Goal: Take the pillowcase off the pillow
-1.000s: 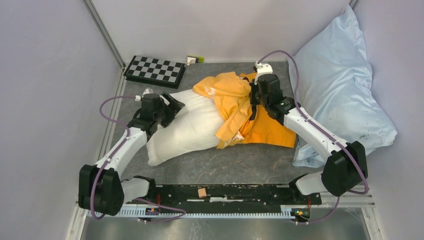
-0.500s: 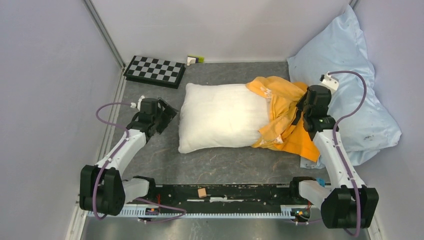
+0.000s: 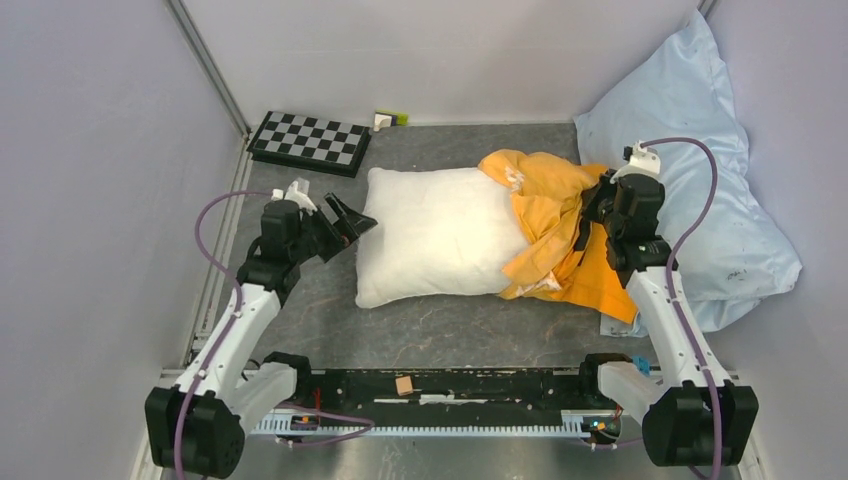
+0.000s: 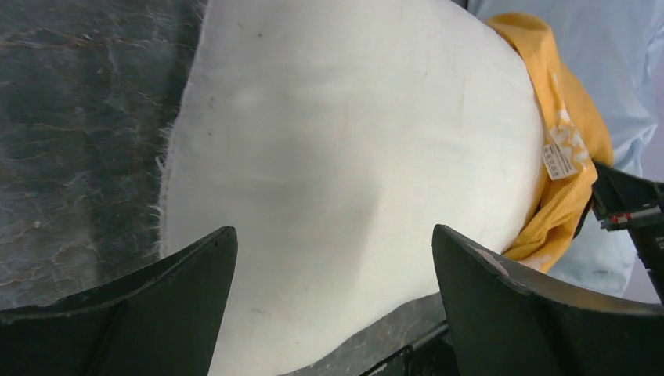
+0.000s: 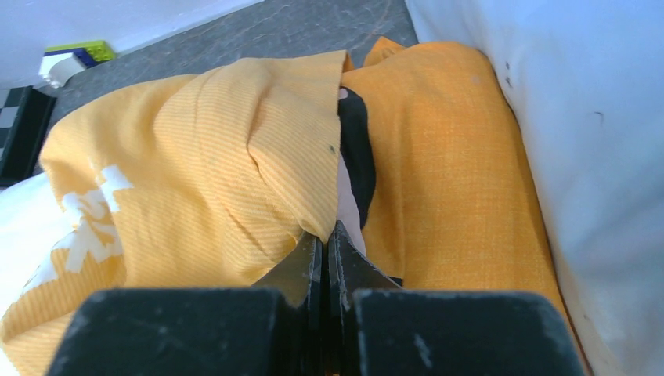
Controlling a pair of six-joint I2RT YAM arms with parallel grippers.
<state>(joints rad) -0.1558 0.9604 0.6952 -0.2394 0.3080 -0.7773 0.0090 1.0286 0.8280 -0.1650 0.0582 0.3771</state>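
Observation:
The white pillow (image 3: pixel 435 235) lies flat mid-table, most of it bare. The orange pillowcase (image 3: pixel 555 210) is bunched over its right end, with a black print patch showing in the right wrist view (image 5: pixel 356 153). My right gripper (image 3: pixel 592 212) is shut on a fold of the pillowcase (image 5: pixel 196 180), its tips (image 5: pixel 325 235) pinching the fabric. My left gripper (image 3: pixel 345 225) is open and empty, just off the pillow's left end. In the left wrist view its gripper (image 4: pixel 333 258) frames the pillow (image 4: pixel 352 141), with the pillowcase (image 4: pixel 568 157) at the far end.
A large pale blue pillow (image 3: pixel 690 180) leans in the back right corner, touching the pillowcase (image 5: pixel 603 157). A checkerboard (image 3: pixel 310 142) and small blocks (image 3: pixel 390 119) lie at the back left. A small tan cube (image 3: pixel 404 385) sits on the base rail.
The right gripper has pulled the pillowcase rightward, baring most of the pillow, which slid right. The left gripper was already open and has stayed near the pillow's left end.

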